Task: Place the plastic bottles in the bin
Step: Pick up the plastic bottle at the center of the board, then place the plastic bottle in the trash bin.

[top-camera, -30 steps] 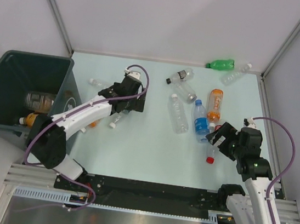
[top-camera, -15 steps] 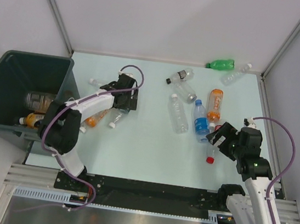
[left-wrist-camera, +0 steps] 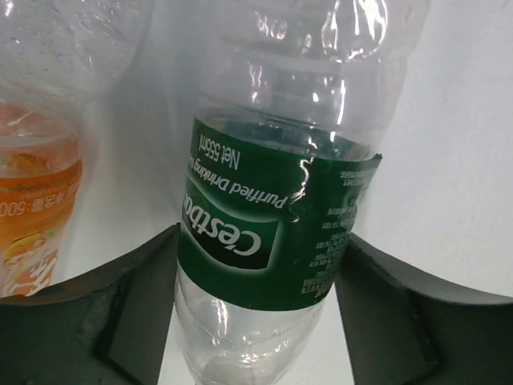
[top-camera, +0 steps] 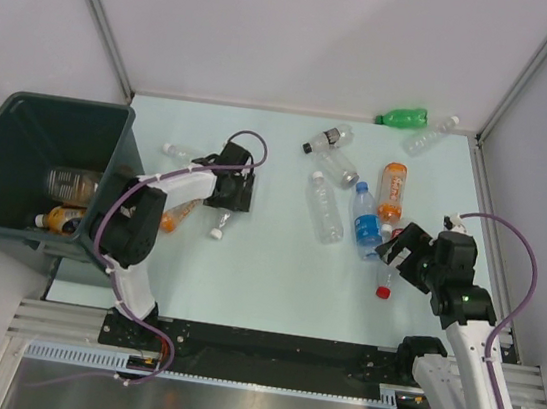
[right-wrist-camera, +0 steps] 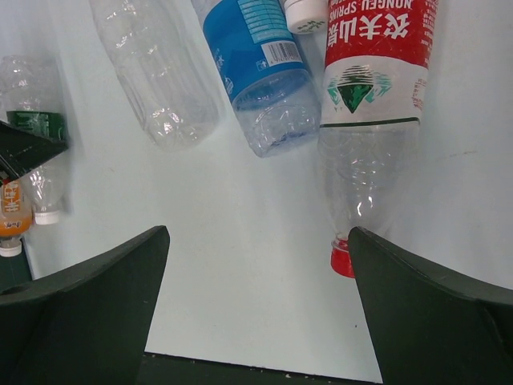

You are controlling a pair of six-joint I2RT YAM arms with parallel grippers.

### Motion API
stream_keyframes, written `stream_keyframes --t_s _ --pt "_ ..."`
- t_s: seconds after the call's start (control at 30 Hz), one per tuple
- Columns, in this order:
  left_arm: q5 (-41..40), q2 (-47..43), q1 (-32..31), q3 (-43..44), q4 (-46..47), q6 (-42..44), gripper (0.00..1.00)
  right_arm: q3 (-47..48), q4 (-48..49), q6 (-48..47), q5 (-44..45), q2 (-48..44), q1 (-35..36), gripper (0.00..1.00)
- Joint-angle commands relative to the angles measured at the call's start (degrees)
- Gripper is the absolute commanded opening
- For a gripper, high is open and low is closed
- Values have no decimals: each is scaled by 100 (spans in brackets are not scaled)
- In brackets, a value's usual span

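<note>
Green-label bottle (left-wrist-camera: 280, 192) on the table (top-camera: 267, 254), near the bin (top-camera: 65, 102).
An orange bottle (left-wrist-camera: 32, 208) lies just beside it, on the bin side. The left gripper (left-wrist-camera: 258, 237) points down with its jaws flanking the bottle; I cannot tell if they grip. The right gripper (right-wrist-camera: 258, 233) is wide open and empty, well above a red-label bottle (right-wrist-camera: 373, 96).

The table (top-camera: 266, 264) middle lies open (bottles (top-camera: 324, 209) clutter its right half)
</note>
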Motion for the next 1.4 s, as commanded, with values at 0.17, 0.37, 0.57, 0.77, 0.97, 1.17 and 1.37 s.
stream_keyframes --t_s 0.17,0.37,0.57,0.77,0.97,1.17,1.37 --pt "34 -612 -29 225 -293 59 59 -8 101 -69 21 -96 -12 100" --pt "-256 -1448 -204 418 -872 68 55 -9 75 -113 -67 -149 -12 100" --pt "-958 -2687 -284 962 -1881 33 57 -9 128 -166 -155 -114 -12 100" --pt "-1731 -3716 -222 2060 -2630 208 60 -9 110 -175 -155 -157 -12 100" --pt "-2828 -3910 -126 3668 -3395 638 61 -9 49 -113 -146 -307 -12 100" --pt "-3727 -4024 199 4330 -3370 1262 61 -9 49 -60 -93 -316 -12 100" --pt "-4781 -4402 472 3768 -2905 1395 63 -9 40 -34 -58 -316 -12 100"
